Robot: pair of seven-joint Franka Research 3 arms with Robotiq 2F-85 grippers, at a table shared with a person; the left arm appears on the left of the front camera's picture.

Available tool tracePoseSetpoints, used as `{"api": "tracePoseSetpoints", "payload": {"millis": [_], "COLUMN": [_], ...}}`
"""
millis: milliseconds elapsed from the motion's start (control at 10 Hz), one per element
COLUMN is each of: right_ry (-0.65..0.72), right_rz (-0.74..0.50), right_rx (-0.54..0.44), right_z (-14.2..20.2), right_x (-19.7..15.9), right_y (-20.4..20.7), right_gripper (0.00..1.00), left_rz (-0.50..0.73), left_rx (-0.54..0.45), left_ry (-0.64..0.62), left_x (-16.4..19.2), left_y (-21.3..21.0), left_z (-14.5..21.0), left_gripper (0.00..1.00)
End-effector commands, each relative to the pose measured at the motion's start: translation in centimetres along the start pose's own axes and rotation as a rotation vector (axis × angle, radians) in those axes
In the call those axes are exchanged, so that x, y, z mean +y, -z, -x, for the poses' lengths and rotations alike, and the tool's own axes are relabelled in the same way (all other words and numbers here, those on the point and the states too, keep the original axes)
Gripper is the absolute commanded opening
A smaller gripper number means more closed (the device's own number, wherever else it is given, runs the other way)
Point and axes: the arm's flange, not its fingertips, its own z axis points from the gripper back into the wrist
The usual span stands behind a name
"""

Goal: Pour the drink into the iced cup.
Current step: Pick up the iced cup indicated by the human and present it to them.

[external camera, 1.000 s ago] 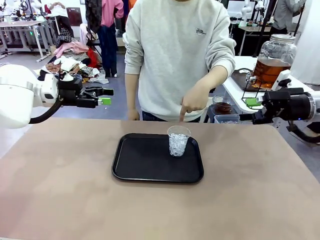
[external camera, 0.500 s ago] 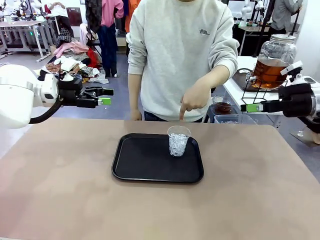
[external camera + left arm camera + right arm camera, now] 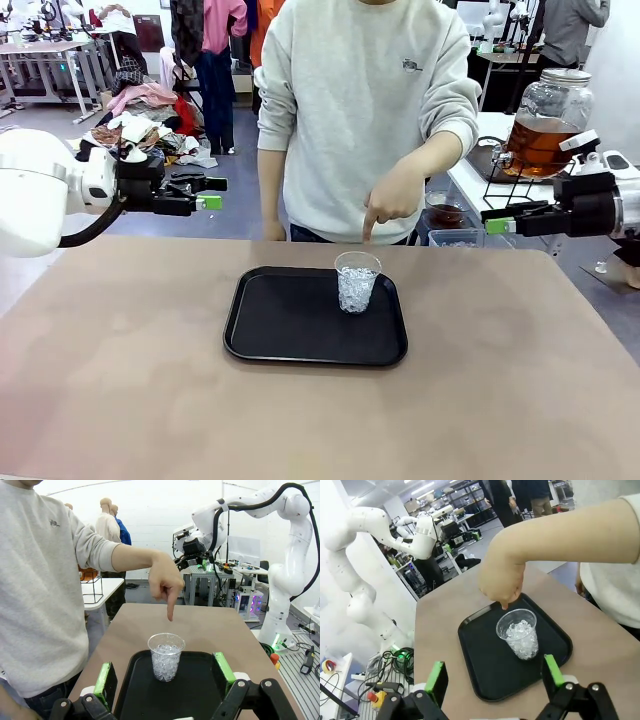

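Note:
The iced cup (image 3: 356, 283), clear plastic and full of ice, stands at the far right of a black tray (image 3: 290, 330). A person's hand (image 3: 388, 203) points a finger down at it from just above its far rim. The drink (image 3: 540, 143), amber-brown, sits in a big glass jar on a side table at the back right. My left gripper (image 3: 212, 193) hovers open, high at the left, away from the tray. My right gripper (image 3: 492, 218) hovers open at the right, near the jar's stand. The wrist views show the cup (image 3: 166, 657) (image 3: 518, 634) ahead of the open left gripper (image 3: 164, 672) and the open right gripper (image 3: 495, 675).
A small clear cup (image 3: 445, 212) with brownish liquid and a clear box stand by the jar, beyond the table's far right corner. The person stands at the far edge behind the tray. Bare brown tabletop (image 3: 130, 380) surrounds the tray.
My right wrist has turned. The person has shifted slightly right, still pointing. The left arm and the cup have not moved.

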Motion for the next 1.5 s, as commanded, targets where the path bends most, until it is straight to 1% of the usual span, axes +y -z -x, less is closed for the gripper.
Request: {"api": "tracePoseSetpoints", "payload": {"millis": [0, 300, 400, 700, 900, 1100, 1200, 1400], "right_ry": [0.002, 0.000, -0.131, -0.357, -0.456, -0.516, -0.513, -0.495], "right_rz": [-0.012, -0.003, -0.016, -0.041, -0.027, -0.013, -0.018, -0.027], "right_rx": [-0.010, -0.001, -0.025, -0.005, -0.012, 0.004, 0.015, 0.018], "right_z": [-0.1, 0.0, 0.4, 2.8, 4.3, 5.4, 5.6, 5.6], "right_x": [0.1, 0.0, -0.9, -3.6, -4.7, -6.6, -7.3, -7.5], "right_y": [-0.1, 0.0, 1.1, 4.5, 6.7, 9.1, 10.0, 10.2], "right_gripper": [1.00, 1.00, 1.00, 1.00, 1.00, 1.00, 1.00, 1.00], "left_rz": [-0.010, -0.010, -0.010, -0.010, -0.010, -0.010, -0.010, -0.010], "left_rx": [-0.008, -0.008, -0.008, -0.008, -0.008, -0.008, -0.008, -0.008], "left_ry": [0.002, 0.002, 0.002, 0.002, 0.002, 0.002, 0.002, 0.002], "left_x": [0.1, 0.1, 0.1, 0.1, 0.1, 0.1, 0.1, 0.1], "left_y": [0.1, 0.1, 0.1, 0.1, 0.1, 0.1, 0.1, 0.1], "left_z": [-0.2, -0.2, -0.2, -0.2, -0.2, -0.2, -0.2, -0.2], "left_gripper": [1.00, 1.00, 1.00, 1.00, 1.00, 1.00, 1.00, 1.00]}}
